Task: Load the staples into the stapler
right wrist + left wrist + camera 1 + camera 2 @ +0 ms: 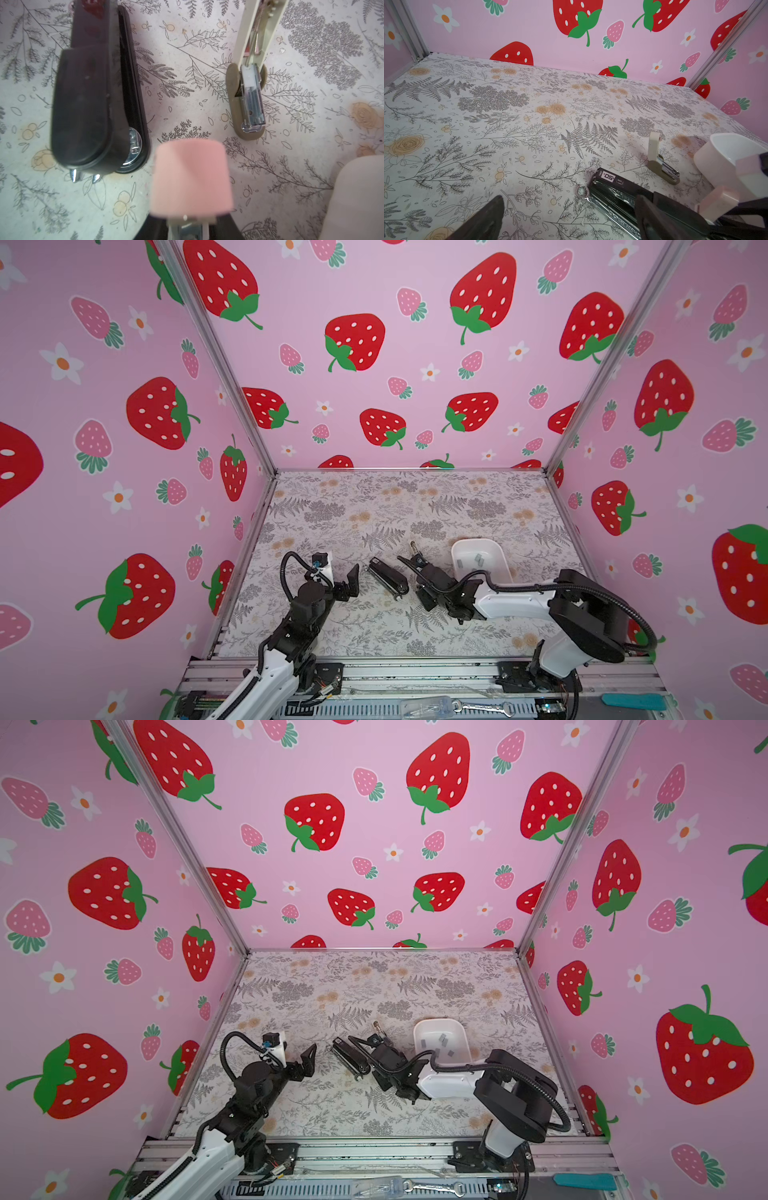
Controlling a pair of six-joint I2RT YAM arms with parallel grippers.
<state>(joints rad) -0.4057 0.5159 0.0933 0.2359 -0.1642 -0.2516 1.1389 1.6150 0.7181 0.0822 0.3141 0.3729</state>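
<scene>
The left arm sits folded low over the floral-patterned table mat (374, 510). The left gripper (351, 583) is spread wide and holds nothing. Just beside it, the long slim black desk stapler (388, 576) lies on the mat. The right arm reaches in from the right, and the right gripper (413, 564) clamps a small pink stapler-like item (191, 178). The small grey metal staples (478, 559) lie in the white rounded plastic tray (457, 549).
</scene>
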